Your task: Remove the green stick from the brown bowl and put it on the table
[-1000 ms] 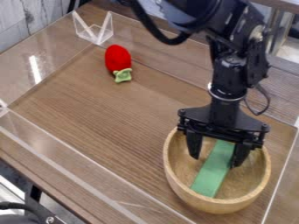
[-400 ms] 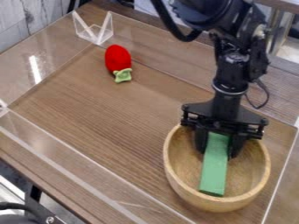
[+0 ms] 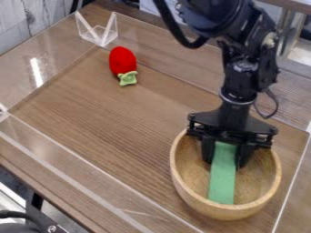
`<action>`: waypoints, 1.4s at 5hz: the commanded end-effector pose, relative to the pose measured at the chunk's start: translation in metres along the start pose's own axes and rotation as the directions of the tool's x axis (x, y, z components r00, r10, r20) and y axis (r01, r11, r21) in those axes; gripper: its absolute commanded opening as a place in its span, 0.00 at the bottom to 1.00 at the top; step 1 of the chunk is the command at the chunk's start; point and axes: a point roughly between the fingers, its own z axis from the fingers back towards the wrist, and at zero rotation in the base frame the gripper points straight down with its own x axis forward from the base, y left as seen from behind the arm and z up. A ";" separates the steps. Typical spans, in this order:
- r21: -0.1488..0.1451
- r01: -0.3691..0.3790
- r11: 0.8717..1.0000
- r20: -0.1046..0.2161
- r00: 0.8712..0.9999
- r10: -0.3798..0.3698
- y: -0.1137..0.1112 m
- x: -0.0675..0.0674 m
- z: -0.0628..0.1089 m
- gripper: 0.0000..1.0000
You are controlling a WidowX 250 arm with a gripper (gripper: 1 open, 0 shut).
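Note:
The brown bowl stands on the table at the front right. Inside it lies the green stick, slanting from the bowl's floor up toward the far rim. My gripper reaches down into the bowl from above, its black fingers closed on the stick's upper end. The stick's lower end rests in the bowl.
A red strawberry toy with green leaves lies at the back left of the table. Low clear plastic walls edge the tabletop, and a clear stand sits at the far corner.
The fingers, spread wide around the stick a second ago, have closed on its upper end. The stick has turned a little more upright in the bowl.

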 end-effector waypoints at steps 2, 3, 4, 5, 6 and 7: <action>-0.001 -0.025 1.000 0.023 0.999 0.025 -0.013 -0.002 0.013 0.00; 0.004 -0.021 1.000 0.020 1.000 0.021 -0.014 -0.004 0.009 0.00; 0.007 -0.019 1.000 0.016 1.000 0.019 -0.014 -0.003 0.004 0.00; 0.011 0.017 1.000 0.010 1.000 -0.017 -0.008 -0.008 0.017 0.00; 0.014 0.053 0.998 0.004 0.999 -0.053 -0.001 -0.012 0.030 0.00; 0.016 0.046 0.999 -0.001 0.999 -0.046 0.006 -0.013 0.045 0.00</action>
